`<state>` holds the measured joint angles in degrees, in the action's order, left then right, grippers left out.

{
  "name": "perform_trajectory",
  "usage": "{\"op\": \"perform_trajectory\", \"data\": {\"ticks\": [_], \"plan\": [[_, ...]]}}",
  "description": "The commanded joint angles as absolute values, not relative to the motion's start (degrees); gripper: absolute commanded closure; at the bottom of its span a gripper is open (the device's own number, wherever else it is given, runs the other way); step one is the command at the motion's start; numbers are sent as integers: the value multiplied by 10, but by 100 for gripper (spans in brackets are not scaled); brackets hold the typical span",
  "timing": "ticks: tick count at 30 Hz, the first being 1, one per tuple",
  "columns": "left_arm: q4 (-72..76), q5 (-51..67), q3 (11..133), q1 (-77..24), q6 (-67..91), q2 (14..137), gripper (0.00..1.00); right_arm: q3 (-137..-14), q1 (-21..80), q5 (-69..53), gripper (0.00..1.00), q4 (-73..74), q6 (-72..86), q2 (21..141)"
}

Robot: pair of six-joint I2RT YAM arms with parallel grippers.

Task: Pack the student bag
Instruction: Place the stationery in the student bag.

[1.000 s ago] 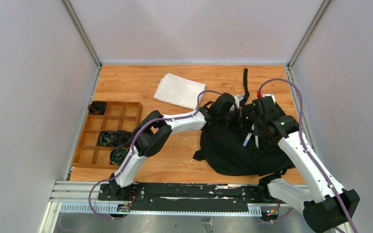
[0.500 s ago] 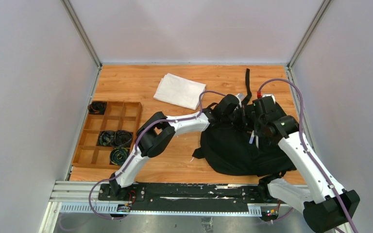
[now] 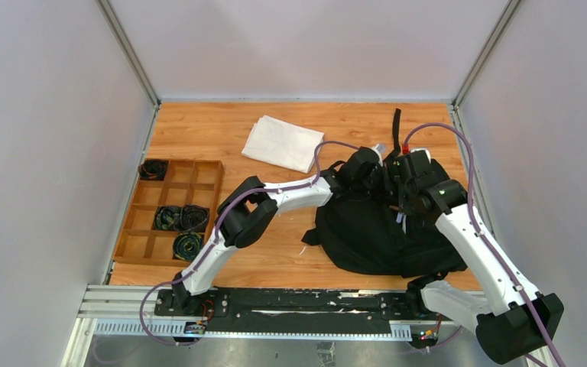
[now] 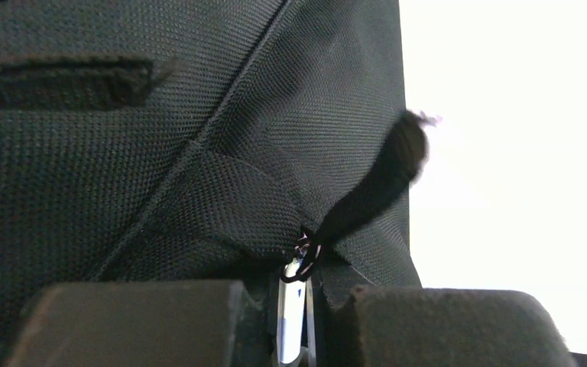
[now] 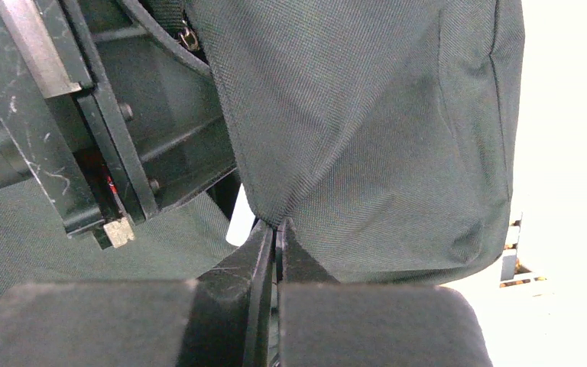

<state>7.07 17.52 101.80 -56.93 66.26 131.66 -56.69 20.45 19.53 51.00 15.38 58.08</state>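
The student bag, a big black backpack, lies on the right half of the wooden table. Both grippers meet at its far top end. My left gripper is shut on a silvery zipper pull, whose ring carries a black cord; black weave fills the left wrist view. My right gripper is shut on a fold of the bag's fabric, pinched at the jaw tips. The left gripper's body sits close beside it.
A folded white cloth lies at the back, left of the bag. A wooden divided tray at the left holds coiled black cables. A black strap trails from the bag toward the back wall. Grey walls close three sides.
My left gripper has shifted slightly toward the far right with the bag's top end. The loose strap has swung to the right, and the bag has bunched up more.
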Motion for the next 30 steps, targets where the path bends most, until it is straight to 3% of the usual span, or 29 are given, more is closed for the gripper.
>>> {"op": "perform_trajectory", "data": {"ticks": [1,5,16,23,30], "plan": [[102,173,1039,-570,646,1320,84,-573,198,185,100,527,156,581],[101,178,1014,-570,636,1300,72,-574,199,190,100,526,156,583],[101,211,962,-581,612,1263,69,-570,198,195,100,524,156,586],[96,250,834,-584,541,1153,67,-567,197,199,100,524,156,582],[-101,235,839,-572,371,1065,67,-555,195,185,100,512,162,585]]}}
